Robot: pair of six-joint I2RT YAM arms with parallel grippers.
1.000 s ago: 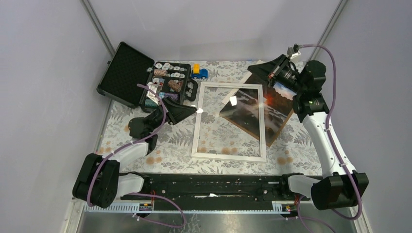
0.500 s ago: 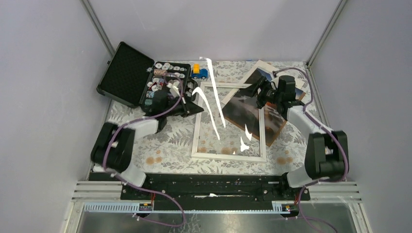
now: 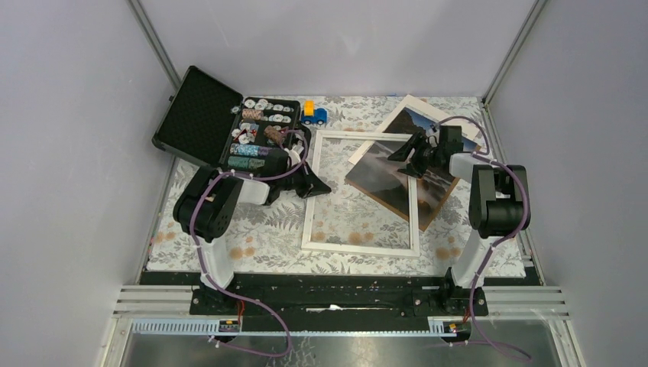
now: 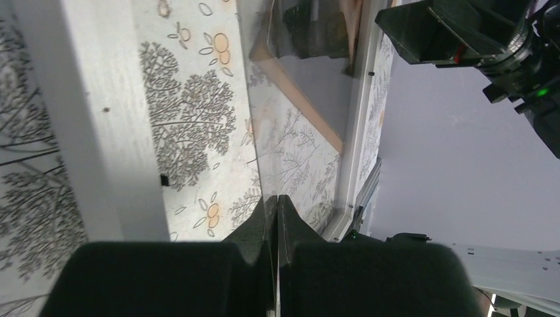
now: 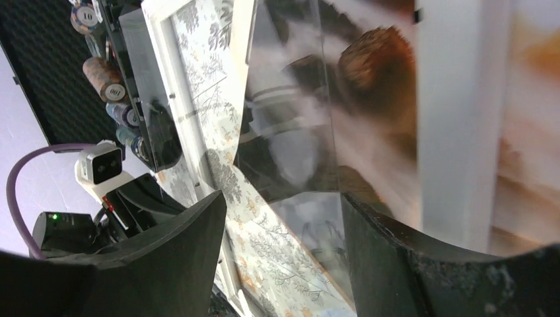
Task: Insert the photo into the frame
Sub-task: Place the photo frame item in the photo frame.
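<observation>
Sunset photo, dark mountains and misty clouds, lies flat at 3 o'clock of the white frame, partly under its rail; left gripper pinched tight on the clear pane, right gripper spread wide, holding nothing

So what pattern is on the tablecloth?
Tablecloth: grey trees and orange blossoms on white; clearest in left wrist view.

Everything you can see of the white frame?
The frame is a white rectangle of thin moulding, lying flat mid-table on the leaf-print cloth. A clear pane is held over its opening; cloth shows through. Its right rail lies across the photo. The left gripper, jaws shut on the pane's edge, sits at its left rail; the right gripper, jaws open, is by its far right corner.
</observation>
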